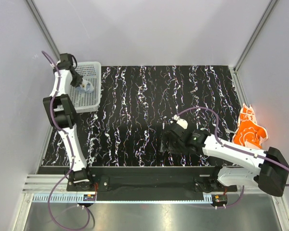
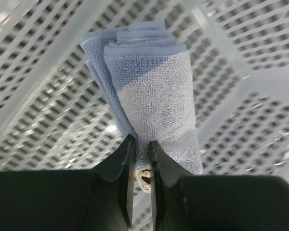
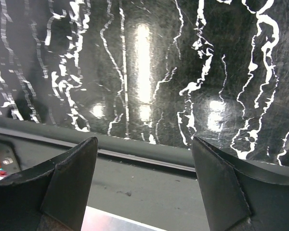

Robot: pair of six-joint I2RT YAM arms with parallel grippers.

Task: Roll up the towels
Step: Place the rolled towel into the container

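L gripper (image 2: 140, 144) clamps rolled blue towel (image 2: 149, 86), prob. over basket (image 2: 260, 96); orange towel (image 1: 249, 129) lies right of empty, wide-apart R gripper (image 3: 144, 159).

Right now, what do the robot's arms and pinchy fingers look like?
The left arm and the right arm are both made of smooth white tubes with chunky black joints. A thin purple cable loops along each one. The left gripper and the right gripper each have two dark, blocky fingers with slanted tips.
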